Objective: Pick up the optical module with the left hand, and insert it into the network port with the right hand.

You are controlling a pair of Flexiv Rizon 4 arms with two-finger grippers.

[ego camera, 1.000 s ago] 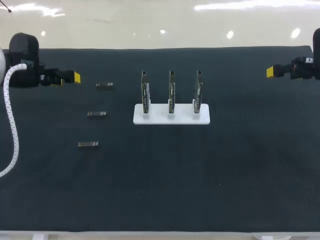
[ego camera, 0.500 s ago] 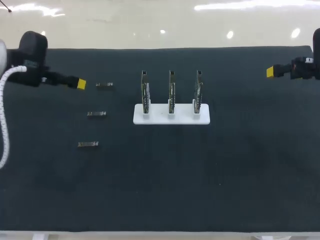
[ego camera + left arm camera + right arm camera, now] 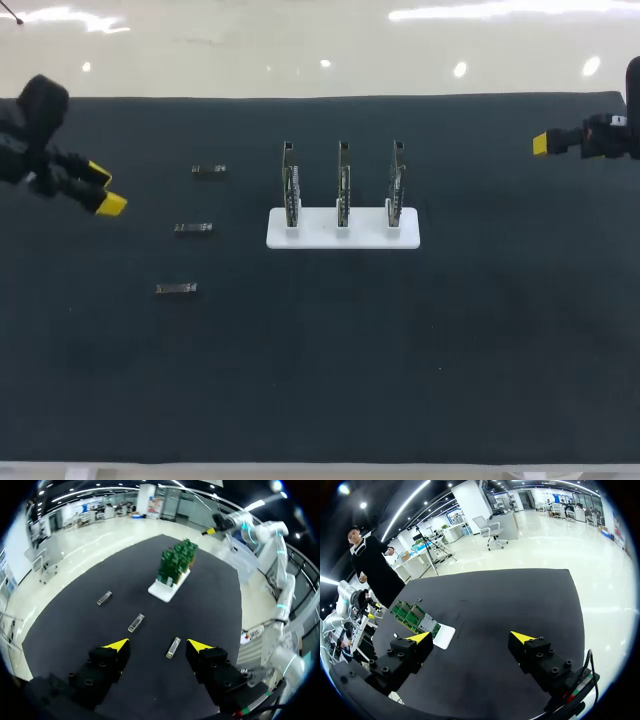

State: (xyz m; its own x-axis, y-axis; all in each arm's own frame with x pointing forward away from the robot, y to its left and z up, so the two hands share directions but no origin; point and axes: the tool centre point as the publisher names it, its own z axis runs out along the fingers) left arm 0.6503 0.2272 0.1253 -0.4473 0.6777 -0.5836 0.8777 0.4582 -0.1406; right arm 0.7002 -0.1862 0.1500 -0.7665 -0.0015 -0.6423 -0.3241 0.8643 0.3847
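Three small metal optical modules lie in a slanted row left of centre: the far one (image 3: 208,169), the middle one (image 3: 193,228) and the near one (image 3: 176,289). A white stand (image 3: 343,238) holds three upright green port boards (image 3: 343,185). My left gripper (image 3: 104,188) hovers open and empty at the table's left, apart from the modules. In the left wrist view the near module (image 3: 173,647) lies just ahead, between the open fingers of my left gripper (image 3: 157,644), with the middle one (image 3: 136,622) and the far one (image 3: 104,598) beyond. My right gripper (image 3: 541,145) hangs open at the far right, shown empty (image 3: 472,637).
The dark mat (image 3: 450,340) covers the whole table. In the left wrist view the stand (image 3: 162,591) with its boards (image 3: 176,562) stands beyond the modules. The right wrist view shows the stand (image 3: 445,636) and boards (image 3: 412,617) off beyond one fingertip.
My left gripper first edged right toward the far module, then swung back left and toward the front, its wrist turning. The right arm and the modules have stayed put.
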